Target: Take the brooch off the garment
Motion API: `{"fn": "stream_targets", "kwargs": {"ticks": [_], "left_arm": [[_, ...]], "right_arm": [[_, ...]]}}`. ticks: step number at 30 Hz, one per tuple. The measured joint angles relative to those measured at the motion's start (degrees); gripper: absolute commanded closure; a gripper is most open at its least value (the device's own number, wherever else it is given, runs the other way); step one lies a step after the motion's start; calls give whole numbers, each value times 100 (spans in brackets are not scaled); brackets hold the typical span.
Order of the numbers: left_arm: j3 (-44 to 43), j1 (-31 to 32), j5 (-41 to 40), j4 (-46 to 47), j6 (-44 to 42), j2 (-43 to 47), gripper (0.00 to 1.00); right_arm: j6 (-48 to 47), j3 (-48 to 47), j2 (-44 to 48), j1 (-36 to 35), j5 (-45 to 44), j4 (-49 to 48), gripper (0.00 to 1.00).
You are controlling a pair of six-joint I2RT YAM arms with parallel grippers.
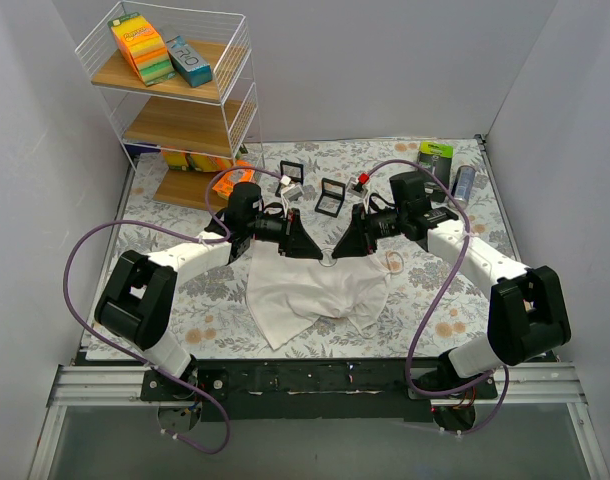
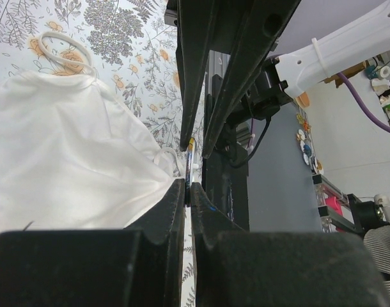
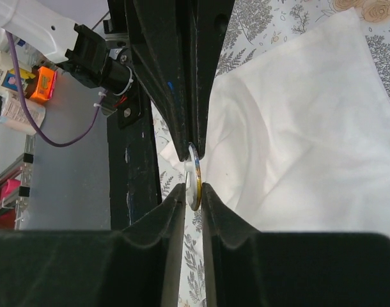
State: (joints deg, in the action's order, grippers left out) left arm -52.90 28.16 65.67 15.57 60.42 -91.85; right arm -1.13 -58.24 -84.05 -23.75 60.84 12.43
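Above the white garment, the left hand (image 2: pixel 187 189) and the right hand (image 3: pixel 194 192) both clench the round brooch (image 3: pixel 194 171).

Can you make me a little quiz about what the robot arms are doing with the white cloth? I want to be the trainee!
1. True or false: the white garment lies on the flowery table.
2. Pick one: what are the left gripper and the right gripper both pinching? A) a sponge B) the brooch C) a can
3. Fill in: the wire shelf stands at the table's far ____ corner.

Key: 1 true; 2 B; 3 left.
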Motion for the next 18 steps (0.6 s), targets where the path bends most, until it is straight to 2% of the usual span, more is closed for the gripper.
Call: {"fn": "stream_targets", "kwargs": {"ticks": [3,7,8,9,11,13,18], "left_arm": [[0,0,63,42,22,0,100],[0,-15,114,92,59,0,100],[0,-20,118,101,72,0,95],[0,-22,120,109,90,0,74],[0,-26,94,118,83,0,59],[-31,-26,-35,72,55,0,49],[-214,-63,-391,-437,-317,4,35]], "right_arm": [[26,2,-7,-7,24,-72,99],[83,2,-39,-2,48,-107,99],[87,2,-42,-2,57,-122,99],[87,2,-42,-2,63,-140,99],[90,2,-42,-2,66,-157,99],[83,2,-42,-31,48,-151,99],[-195,-212,-76,-28,-280,216,99]]}}
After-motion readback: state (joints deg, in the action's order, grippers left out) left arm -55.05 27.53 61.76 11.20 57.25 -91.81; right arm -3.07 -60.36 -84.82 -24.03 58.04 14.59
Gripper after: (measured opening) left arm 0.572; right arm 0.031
